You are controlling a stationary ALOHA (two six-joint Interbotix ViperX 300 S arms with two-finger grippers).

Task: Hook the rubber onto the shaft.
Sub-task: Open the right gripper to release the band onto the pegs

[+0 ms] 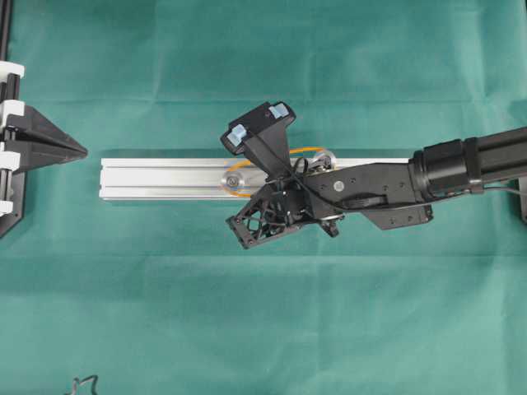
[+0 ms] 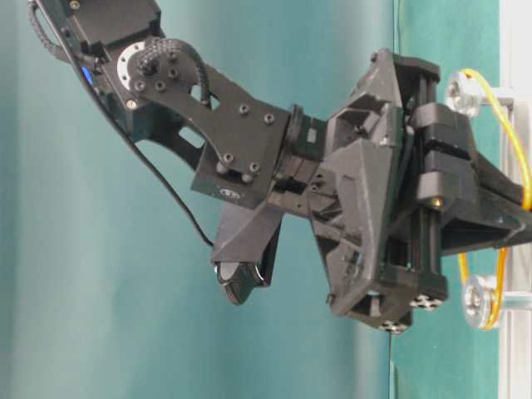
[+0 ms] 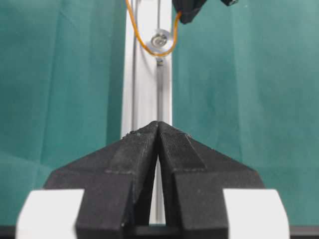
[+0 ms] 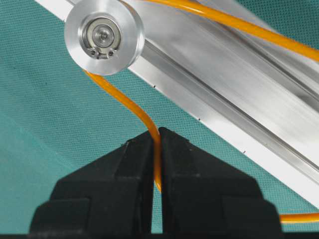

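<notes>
Top-down overhead, sideways table-level close-up, two wrist views, all sharing rail.

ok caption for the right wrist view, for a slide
Right pincer shut on the orange rubber band, which runs around a pulley on the aluminium rail.

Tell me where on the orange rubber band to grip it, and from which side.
Grip the rubber band on its slack run off the rail's edge, just past the pulley, coming from the cloth side; the right gripper already pinches it there.
</notes>
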